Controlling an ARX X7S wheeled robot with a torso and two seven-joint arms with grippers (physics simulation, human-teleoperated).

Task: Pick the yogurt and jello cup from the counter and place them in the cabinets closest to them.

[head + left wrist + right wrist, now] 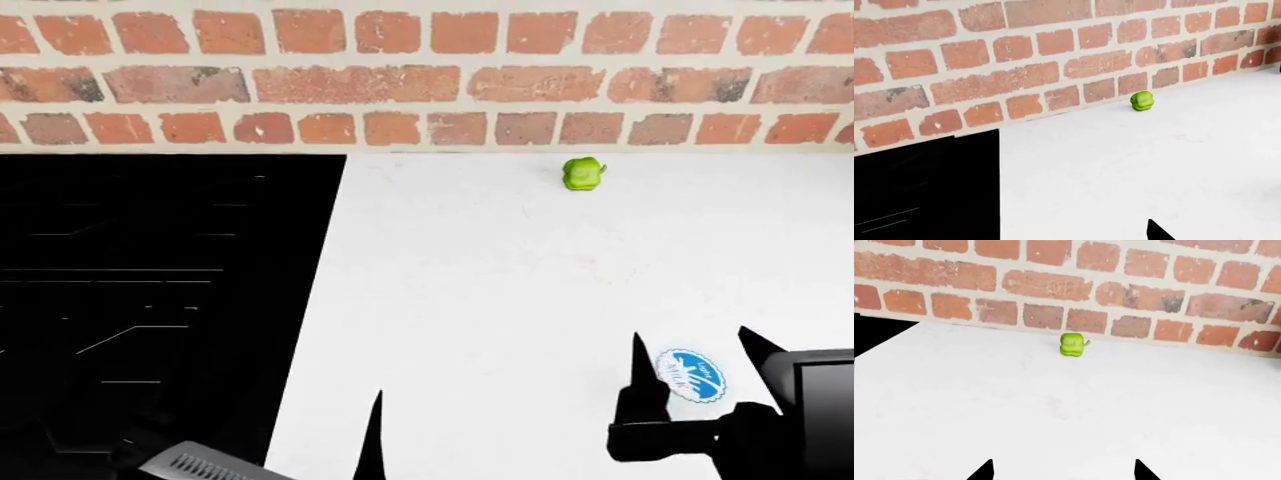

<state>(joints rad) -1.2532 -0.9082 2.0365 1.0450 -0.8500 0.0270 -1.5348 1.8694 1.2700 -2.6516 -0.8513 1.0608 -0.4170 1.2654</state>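
Straddling the yogurt [690, 375], my right hand [699, 362] stands spread, untouching. Bell pepper [583, 173] near brick wall [427, 80] on tabletop [534, 280]. Left hand [374, 430]: cannot tell.

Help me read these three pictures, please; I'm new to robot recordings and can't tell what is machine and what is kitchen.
These are simulator renders from a two-armed robot on wheels. One picture comes from a camera on its head, looking down over a white counter with a brick wall behind and a black stovetop at the left. The other two come from cameras near each gripper. The dark pointed shapes at the picture bottoms are the fingers.

In the head view, the right gripper is open, its fingers on either side of a small white yogurt with blue print. The left gripper shows only one fingertip and holds nothing visible. Near the wall sits a tiny green bell pepper, untouched.
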